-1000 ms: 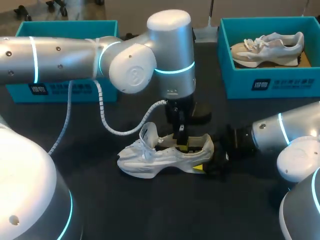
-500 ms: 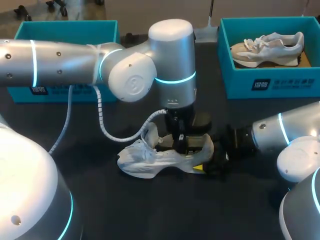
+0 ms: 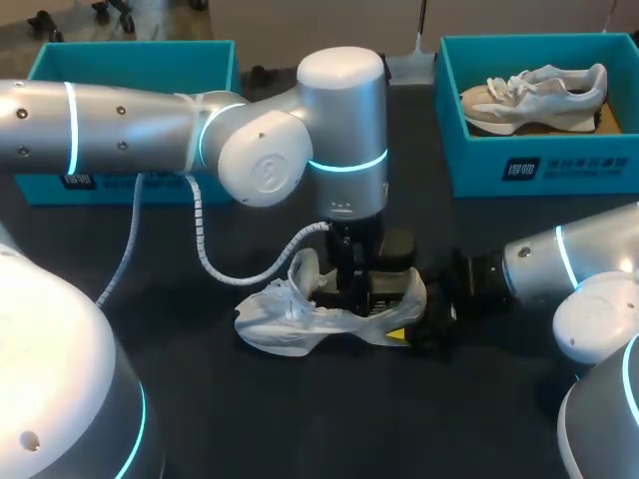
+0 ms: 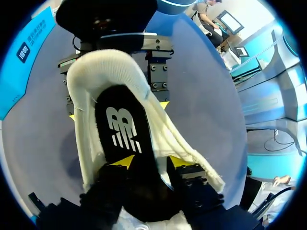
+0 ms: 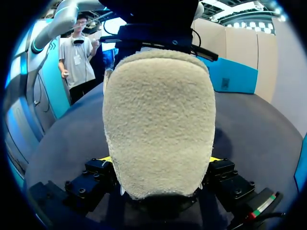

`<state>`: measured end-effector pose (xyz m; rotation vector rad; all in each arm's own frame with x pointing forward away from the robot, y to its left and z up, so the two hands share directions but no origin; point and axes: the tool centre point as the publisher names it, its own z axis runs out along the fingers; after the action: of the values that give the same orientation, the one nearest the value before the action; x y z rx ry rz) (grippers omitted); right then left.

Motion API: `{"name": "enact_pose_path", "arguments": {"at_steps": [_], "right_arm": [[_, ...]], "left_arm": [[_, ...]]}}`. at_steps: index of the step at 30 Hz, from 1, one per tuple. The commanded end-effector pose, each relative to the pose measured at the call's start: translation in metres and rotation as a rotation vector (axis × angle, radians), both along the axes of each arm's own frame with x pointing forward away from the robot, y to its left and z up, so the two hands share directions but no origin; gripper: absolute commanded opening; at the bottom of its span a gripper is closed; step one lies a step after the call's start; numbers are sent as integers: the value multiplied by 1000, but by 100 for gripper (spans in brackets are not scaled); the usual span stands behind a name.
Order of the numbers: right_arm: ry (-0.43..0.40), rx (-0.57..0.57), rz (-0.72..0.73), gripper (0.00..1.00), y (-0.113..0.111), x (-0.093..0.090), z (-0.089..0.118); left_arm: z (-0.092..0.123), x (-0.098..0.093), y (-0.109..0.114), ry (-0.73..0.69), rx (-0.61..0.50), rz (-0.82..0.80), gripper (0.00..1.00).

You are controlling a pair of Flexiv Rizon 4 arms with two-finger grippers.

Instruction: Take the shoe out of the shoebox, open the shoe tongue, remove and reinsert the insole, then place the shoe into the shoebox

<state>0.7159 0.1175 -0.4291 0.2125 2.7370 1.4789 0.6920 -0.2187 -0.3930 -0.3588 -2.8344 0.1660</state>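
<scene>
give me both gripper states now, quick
left gripper: down inside the shoe at the insole; cannot tell if it grips.
right gripper: shut on the shoe, at its heel.

In the head view the left arm hides the middle of the shoe, whose heel is between the right gripper's fingers in the right wrist view.

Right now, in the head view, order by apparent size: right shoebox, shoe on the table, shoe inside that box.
1. right shoebox
2. shoe on the table
3. shoe inside the box
</scene>
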Motion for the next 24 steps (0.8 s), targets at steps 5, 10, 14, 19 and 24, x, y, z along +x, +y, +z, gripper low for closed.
{"name": "enact_pose_path", "arguments": {"at_steps": [5, 10, 14, 19, 24], "right_arm": [[0, -2, -2, 0, 3, 1, -3], [0, -2, -2, 0, 3, 1, -3], [0, -2, -2, 0, 3, 1, -3], [0, -2, -2, 0, 3, 1, -3], [0, -2, -2, 0, 3, 1, -3]], "left_arm": [[-23, 3, -3, -56, -21, -6, 53], [-37, 4, -4, -144, -60, -6, 47], [-45, 9, -4, -161, -63, 6, 38], [-50, 13, -6, -233, -88, 36, 12], [-49, 13, -7, -265, -110, 44, 0]]}}
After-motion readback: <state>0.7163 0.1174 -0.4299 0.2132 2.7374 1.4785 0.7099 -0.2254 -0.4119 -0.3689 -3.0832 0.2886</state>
